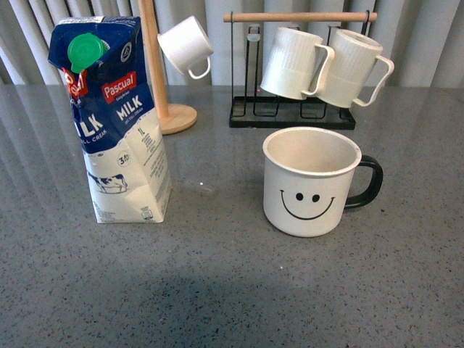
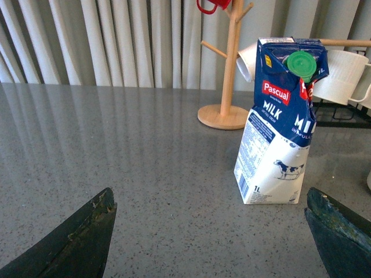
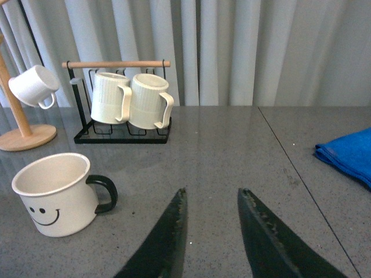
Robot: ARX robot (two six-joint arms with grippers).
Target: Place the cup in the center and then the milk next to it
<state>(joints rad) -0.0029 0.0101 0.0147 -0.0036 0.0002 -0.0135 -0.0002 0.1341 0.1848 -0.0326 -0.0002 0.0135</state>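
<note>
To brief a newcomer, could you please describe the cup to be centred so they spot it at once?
On the grey table, look in front of the black mug rack. The cup stands upright there, not hung. Unlike the ribbed white mugs behind it, it is wide, with a black smiley face and black handle.

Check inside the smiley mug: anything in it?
Nothing visible: the smiley mug shows bare off-white inner wall in the front and right wrist views. Its near rim covers the bottom in both, so a small flat item can't be ruled out.
</note>
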